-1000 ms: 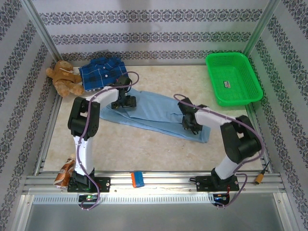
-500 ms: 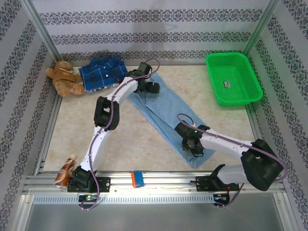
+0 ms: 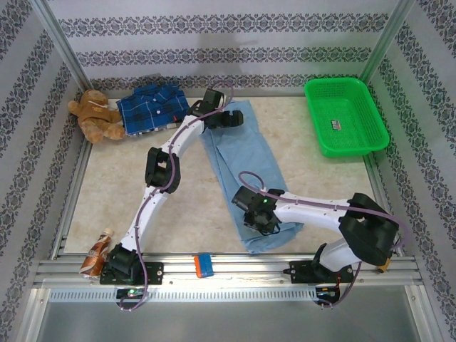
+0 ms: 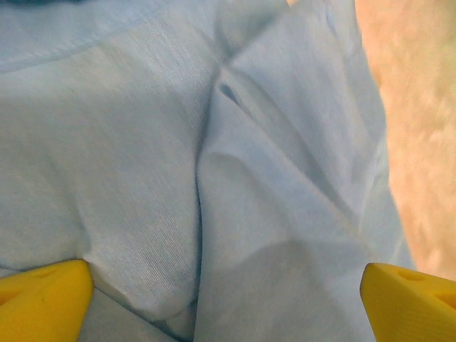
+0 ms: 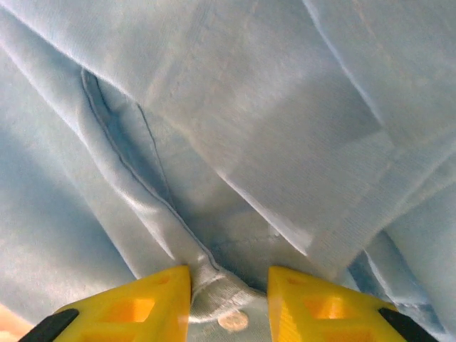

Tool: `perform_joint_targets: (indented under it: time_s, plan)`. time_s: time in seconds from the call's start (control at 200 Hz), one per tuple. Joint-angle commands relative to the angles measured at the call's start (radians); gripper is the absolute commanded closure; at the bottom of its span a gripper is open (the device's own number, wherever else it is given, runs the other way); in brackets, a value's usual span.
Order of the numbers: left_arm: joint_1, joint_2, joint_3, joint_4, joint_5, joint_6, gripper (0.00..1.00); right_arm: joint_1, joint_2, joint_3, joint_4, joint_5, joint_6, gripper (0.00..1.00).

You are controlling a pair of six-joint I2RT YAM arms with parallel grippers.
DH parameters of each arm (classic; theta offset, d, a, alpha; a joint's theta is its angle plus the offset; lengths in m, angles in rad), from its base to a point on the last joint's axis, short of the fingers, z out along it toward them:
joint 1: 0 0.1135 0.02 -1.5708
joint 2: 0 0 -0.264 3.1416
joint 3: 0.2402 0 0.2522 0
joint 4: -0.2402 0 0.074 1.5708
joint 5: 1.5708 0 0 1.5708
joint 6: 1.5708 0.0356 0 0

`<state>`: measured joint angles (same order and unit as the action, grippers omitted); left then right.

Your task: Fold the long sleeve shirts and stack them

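The light blue shirt has turned further clockwise.

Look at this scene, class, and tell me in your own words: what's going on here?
Two robot arms are working on the light blue shirt, which lies as a long narrow strip running from the far side of the table toward the arms. The right gripper is partly open on the cloth at the near end. The left gripper is open over the far end. The plaid shirt lies folded at the far left, beside a teddy bear. The shirts are not stacked yet.
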<state>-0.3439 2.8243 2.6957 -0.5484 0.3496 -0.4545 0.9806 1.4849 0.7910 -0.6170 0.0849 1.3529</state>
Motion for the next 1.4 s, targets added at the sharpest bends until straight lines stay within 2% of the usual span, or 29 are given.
perform_joint_targets:
  time_s: [0.0, 0.215, 0.445, 0.535, 0.605, 0.824, 0.959, 1.049, 1.114, 1.224, 1.394]
  plan:
    - [0.022, 0.073, 0.038, 0.179, 0.064, -0.143, 0.03, 0.050, 0.042, 0.022, 0.055, -0.002, 0.138, 0.65]
    - [0.024, 0.116, 0.047, 0.371, 0.129, -0.274, 0.00, 0.127, 0.178, 0.101, 0.243, -0.010, 0.267, 0.65]
    - [0.016, 0.017, 0.006, 0.420, 0.328, -0.365, 0.00, 0.192, 0.261, 0.249, 0.264, 0.000, 0.285, 0.64]
    - [0.022, -0.109, -0.087, 0.344, 0.341, -0.354, 0.00, 0.199, 0.203, 0.258, 0.204, 0.039, 0.273, 0.59]
    - [0.029, -0.238, -0.204, 0.353, 0.336, -0.346, 0.00, 0.181, 0.115, 0.238, 0.174, 0.070, 0.231, 0.55]
    - [0.073, -0.597, -0.403, 0.197, 0.305, -0.294, 0.00, 0.111, -0.167, 0.193, 0.008, 0.042, 0.057, 0.45]
    - [0.085, -0.857, -0.647, 0.067, 0.242, -0.182, 0.00, 0.024, -0.403, 0.094, -0.127, 0.051, -0.049, 0.37]
    - [0.086, -1.034, -0.853, -0.026, 0.216, -0.127, 0.00, -0.078, -0.569, -0.023, -0.114, -0.030, -0.143, 0.32]
    - [0.087, -1.181, -1.071, -0.030, 0.212, -0.122, 0.00, -0.143, -0.637, -0.085, -0.134, -0.093, -0.209, 0.29]
    - [0.083, -1.401, -1.432, -0.023, 0.232, -0.161, 0.00, -0.180, -0.675, -0.187, -0.055, -0.236, -0.265, 0.29]
    - [0.001, -1.660, -1.838, -0.017, 0.253, -0.266, 0.04, -0.182, -0.617, -0.272, 0.045, -0.312, -0.311, 0.31]
